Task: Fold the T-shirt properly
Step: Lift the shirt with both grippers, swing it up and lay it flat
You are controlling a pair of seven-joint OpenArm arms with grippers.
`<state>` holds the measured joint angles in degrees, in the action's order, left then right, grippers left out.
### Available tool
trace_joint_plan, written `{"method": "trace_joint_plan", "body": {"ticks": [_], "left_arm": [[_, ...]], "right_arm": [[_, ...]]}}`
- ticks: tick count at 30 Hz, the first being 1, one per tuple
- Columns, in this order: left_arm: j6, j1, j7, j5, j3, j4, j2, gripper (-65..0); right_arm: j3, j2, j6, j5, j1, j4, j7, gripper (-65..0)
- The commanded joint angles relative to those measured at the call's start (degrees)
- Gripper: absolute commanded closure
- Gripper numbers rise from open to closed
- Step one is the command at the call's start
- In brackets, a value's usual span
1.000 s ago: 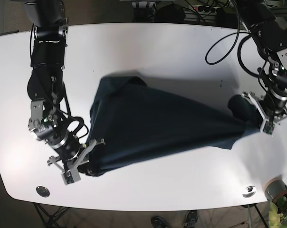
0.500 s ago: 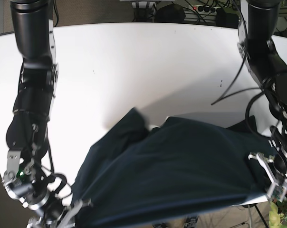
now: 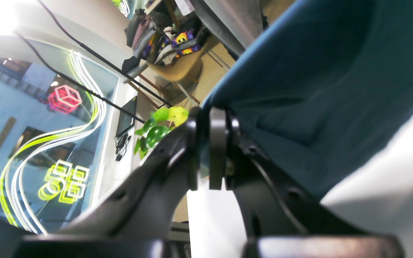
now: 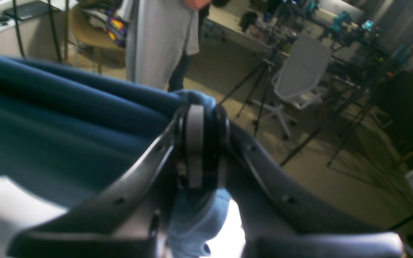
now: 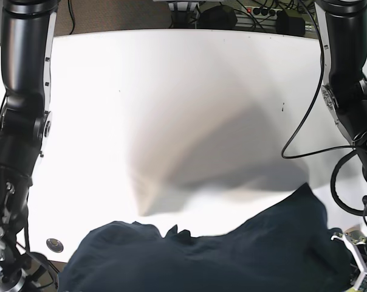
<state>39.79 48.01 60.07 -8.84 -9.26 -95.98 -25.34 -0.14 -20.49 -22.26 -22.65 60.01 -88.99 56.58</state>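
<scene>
Close in on the left wrist view: the left claw point(image 3: 210, 150) is pressed together, pinching an edge of the shirt point(image 3: 321, 82), dark blue cloth running up and away from the tips. Over on the right wrist view, the right claw point(image 4: 201, 143) has its tips squeezed on a bunched fold of the shirt point(image 4: 59, 129), a tuft of fabric poking out past the pads and another hanging below. Both grips look firm.

Pull back to the base view and the shirt point(image 5: 232, 255) hangs across the bottom of the frame, slung between the two arms, high and close to the camera, clear of the white worktop point(image 5: 171, 97). Its shadow spreads over the middle of the surface. The left arm point(image 5: 344, 91) stands at that view's right edge, the right arm point(image 5: 22, 121) at its left.

This reads as the lift-and-spread step: the garment is held up by two points so it can be laid out flat. No fold is made yet. Next move, I'd say, calls for carrying it out over the worktop and lowering it evenly, keeping the cloth taut between the grips so it lands smooth, not bunched.
</scene>
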Motion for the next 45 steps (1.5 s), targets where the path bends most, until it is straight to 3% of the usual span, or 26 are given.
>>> {"method": "trace_joint_plan", "body": {"ticks": [1, 11, 21, 26, 36, 45], "left_arm": [[0.2, 0.0, -0.3, 1.5, 0.3, -2.3, -1.0, 0.0], [0.2, -17.2, 0.7, 1.6, 0.3, -9.8, -0.9, 0.0], [0.2, -41.4, 0.6, 1.4, -1.3, -15.1, -0.4, 0.0], [0.2, -51.4, 0.5, 1.1, -4.1, -15.2, -0.1, 0.0], [0.2, -61.9, 0.5, 1.1, -13.6, -15.3, 5.9, 0.0], [0.2, -66.6, 0.5, 1.3, -18.3, -15.3, 9.4, 0.0]], "right_arm": [[0.8, -2.0, 0.42, 0.7, -0.9, -3.3, -1.0, -2.1], [10.2, -2.1, 0.42, 0.6, -22.2, -12.1, -0.9, -2.1], [22.3, 2.9, 0.42, 0.6, -46.3, -18.3, -1.0, -2.1], [23.6, 6.4, 0.42, 0.7, -57.3, -20.9, -1.0, -2.1], [25.7, 10.8, 0.42, 0.7, -70.9, -20.9, -5.3, -2.1], [25.8, 11.1, 0.42, 0.7, -77.9, -21.2, -5.3, -2.4]]}}
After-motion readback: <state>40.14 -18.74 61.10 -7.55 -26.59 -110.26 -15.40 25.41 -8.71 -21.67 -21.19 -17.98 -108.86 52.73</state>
